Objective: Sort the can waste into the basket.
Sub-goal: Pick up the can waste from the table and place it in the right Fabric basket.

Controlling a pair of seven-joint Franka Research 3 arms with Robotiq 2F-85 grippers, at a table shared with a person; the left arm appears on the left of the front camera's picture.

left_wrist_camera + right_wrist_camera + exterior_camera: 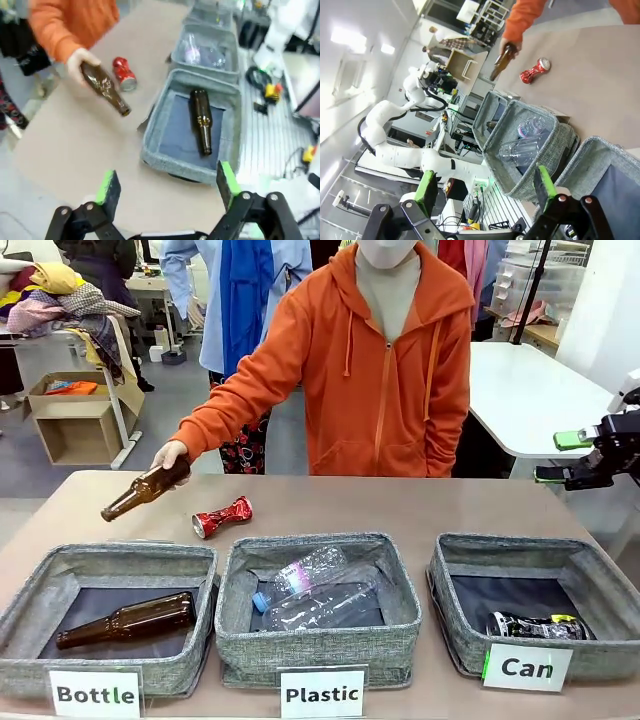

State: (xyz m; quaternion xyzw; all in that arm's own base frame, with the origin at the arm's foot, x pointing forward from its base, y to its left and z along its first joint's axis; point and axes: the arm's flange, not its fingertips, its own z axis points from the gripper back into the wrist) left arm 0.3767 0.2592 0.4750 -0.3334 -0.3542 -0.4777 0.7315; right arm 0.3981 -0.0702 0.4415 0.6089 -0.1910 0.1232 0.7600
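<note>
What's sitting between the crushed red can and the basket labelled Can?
In the front view, the Plastic basket, holding clear bottles, sits between the red can and the Can basket, past a strip of bare tabletop.

Crushed red can (222, 517) (tabletop), dark can (536, 625) in basket (520, 556)

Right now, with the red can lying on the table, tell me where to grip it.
Grip the crushed red can at its pinched middle, coming straight down from above: it lies on its side with wider ends, so the waist likely seats best. Keep clear of the brown bottle held close beside it.
</note>
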